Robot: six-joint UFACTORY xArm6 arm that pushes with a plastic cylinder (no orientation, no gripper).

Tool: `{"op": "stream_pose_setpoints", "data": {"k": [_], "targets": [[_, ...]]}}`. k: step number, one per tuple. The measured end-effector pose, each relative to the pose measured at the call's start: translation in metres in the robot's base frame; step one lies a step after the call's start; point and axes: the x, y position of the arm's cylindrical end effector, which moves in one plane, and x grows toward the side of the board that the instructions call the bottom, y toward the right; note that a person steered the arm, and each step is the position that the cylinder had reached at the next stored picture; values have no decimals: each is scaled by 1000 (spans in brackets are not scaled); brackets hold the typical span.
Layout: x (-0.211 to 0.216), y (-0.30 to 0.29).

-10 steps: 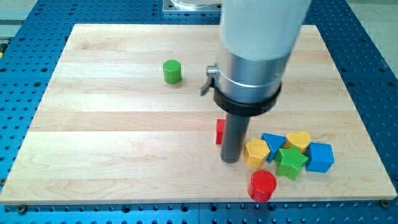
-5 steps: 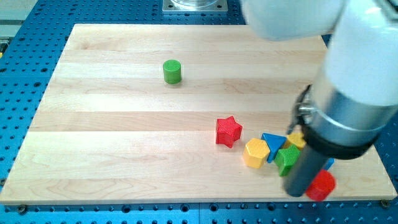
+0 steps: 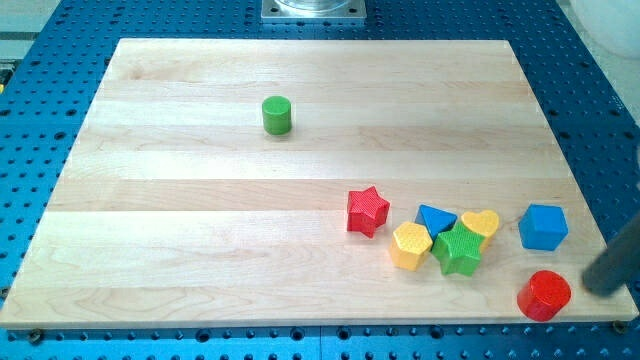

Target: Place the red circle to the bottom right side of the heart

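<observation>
The red circle point(image 3: 545, 295) lies near the board's bottom right corner. The yellow heart point(image 3: 482, 223) sits up and to the left of it, touching the green star point(image 3: 459, 249). My rod shows only at the view's right edge; my tip point(image 3: 598, 287) is just to the right of the red circle, a small gap apart. The blue triangle point(image 3: 435, 219) and the yellow hexagon point(image 3: 411, 245) lie left of the heart.
A blue block point(image 3: 543, 227) sits right of the heart, above the red circle. A red star point(image 3: 367, 211) lies left of the cluster. A green cylinder point(image 3: 277, 115) stands alone at the upper left. The wooden board point(image 3: 200, 250) ends just below the red circle.
My rod swept from the board's middle to the far right edge. The red circle moved right along the bottom edge. The blue block slid right, away from the cluster.
</observation>
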Motion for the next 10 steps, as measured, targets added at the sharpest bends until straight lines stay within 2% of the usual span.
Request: {"op": "stream_pose_setpoints", "data": {"k": [2,3,4,5,6,7,9,10], "targets": [[6,-32],[-1,-89],[-44,-139],[-75,-161],[-39,-113],[5,-108],[-9,-145],[6,-164]]}}
